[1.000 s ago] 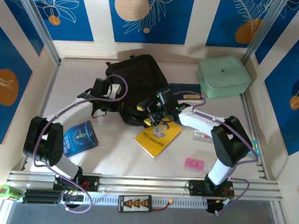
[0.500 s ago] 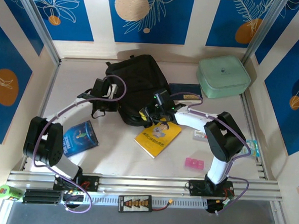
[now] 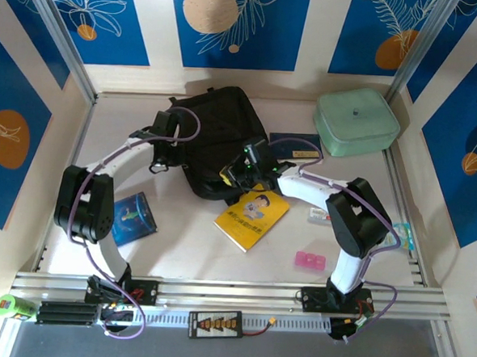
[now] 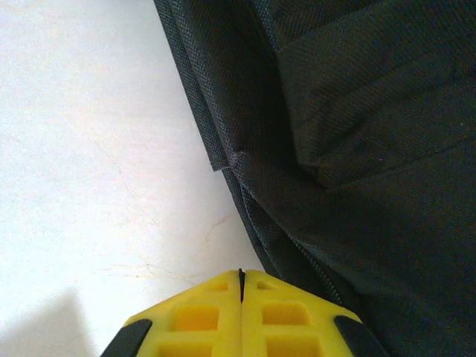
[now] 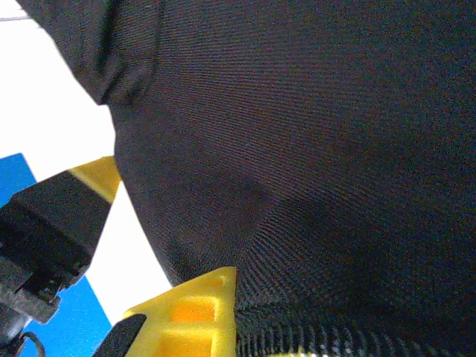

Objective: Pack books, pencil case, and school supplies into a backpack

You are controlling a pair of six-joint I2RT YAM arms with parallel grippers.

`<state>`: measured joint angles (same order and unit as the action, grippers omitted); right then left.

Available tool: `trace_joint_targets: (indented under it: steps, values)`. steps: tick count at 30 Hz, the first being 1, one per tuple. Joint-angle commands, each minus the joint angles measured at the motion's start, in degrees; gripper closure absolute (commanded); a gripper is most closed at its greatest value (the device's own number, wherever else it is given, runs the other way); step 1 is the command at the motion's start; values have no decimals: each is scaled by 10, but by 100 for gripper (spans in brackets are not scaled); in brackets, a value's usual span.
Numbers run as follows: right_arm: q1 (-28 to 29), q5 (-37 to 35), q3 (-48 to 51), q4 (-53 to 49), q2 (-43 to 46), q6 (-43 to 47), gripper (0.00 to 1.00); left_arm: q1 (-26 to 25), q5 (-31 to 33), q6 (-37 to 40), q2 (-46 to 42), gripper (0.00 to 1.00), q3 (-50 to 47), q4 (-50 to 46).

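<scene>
The black backpack (image 3: 217,129) lies at the back middle of the table. My left gripper (image 3: 164,154) is at its left edge, shut (image 4: 240,281), with nothing seen between the yellow fingers (image 4: 201,316) and the backpack's seam (image 4: 245,193) just ahead. My right gripper (image 3: 230,176) is at the backpack's near right edge, shut on its black fabric (image 5: 297,171). One yellow finger (image 5: 193,312) shows and the fabric hides the other. The yellow book (image 3: 252,217), the blue book (image 3: 131,218) and the navy book (image 3: 297,147) lie on the table.
A mint green padded case (image 3: 355,121) sits at the back right. A pink block (image 3: 309,260), a clear packet (image 3: 321,217) and a teal piece (image 3: 405,233) lie on the right. Wall panels close in the table on three sides.
My right gripper left the yellow book's far corner, reached the backpack's edge and shut on the fabric. My left arm swung further back along the backpack's left side, still shut.
</scene>
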<state>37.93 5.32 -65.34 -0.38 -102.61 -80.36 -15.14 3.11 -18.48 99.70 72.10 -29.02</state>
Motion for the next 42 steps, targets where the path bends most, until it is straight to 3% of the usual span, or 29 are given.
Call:
trace_joint_targets:
  steps: [1, 6, 11, 16, 19, 25, 31, 33, 42]
  values:
    - [8, 10, -26, 4, -24, 24, 95, 22, 24, -14, 12, 100, 28, -14]
    - [18, 12, -64, 2, -60, 42, 95, 39, 33, -22, 26, 99, 40, -17]
    - [27, 46, -146, -40, -124, 95, 89, 63, 32, -73, -10, 60, 12, -25]
    - [28, 27, -152, -110, -85, 152, 55, 93, 25, -122, -103, 33, -82, -21]
    - [24, 11, -124, -163, -28, 200, 44, 99, 22, -136, -173, 23, -146, -29]
    - [25, -61, 2, -228, 101, 252, 34, 95, -55, -148, -291, 16, -251, -42]
    - [47, -116, 90, -253, 133, 288, 35, 65, -117, -162, -360, 6, -298, -15]
    - [58, -113, 106, -247, 134, 306, 36, 50, -123, -163, -367, 1, -300, -4]
    - [64, -48, 120, -245, 82, 316, 38, -15, -121, -162, -327, 0, -272, 33]
